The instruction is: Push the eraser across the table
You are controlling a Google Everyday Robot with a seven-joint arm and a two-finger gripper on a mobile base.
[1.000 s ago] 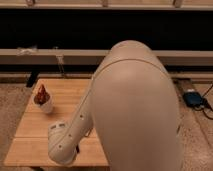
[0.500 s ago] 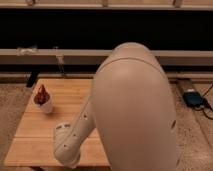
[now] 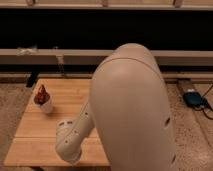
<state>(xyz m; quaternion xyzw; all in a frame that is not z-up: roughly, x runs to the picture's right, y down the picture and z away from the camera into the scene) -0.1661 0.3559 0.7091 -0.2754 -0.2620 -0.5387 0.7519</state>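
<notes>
- The right half of the view is filled by the robot's rounded white arm housing [image 3: 132, 110], by which the right part of the table is covered.
- The table [image 3: 60, 92], a light-brown plank top, is seen at the left, set on a speckled grey floor [image 3: 192, 137].
- A long pale ledge [image 3: 75, 56] is seen running along the dark wall behind the table.
- A white arm joint [image 3: 70, 142] is held low over the table's near edge, below the housing.
- A dark flat device [image 3: 192, 98] with a cable is seen lying on the floor at the right, well apart from the table.
- A small white cup [image 3: 45, 105] with a reddish-brown filling stands upright near the table's left edge.
- The gripper is hidden from this view beyond the arm joint; its fingers are closed.
- The eraser cannot be made out; its place on the table cannot be told.
</notes>
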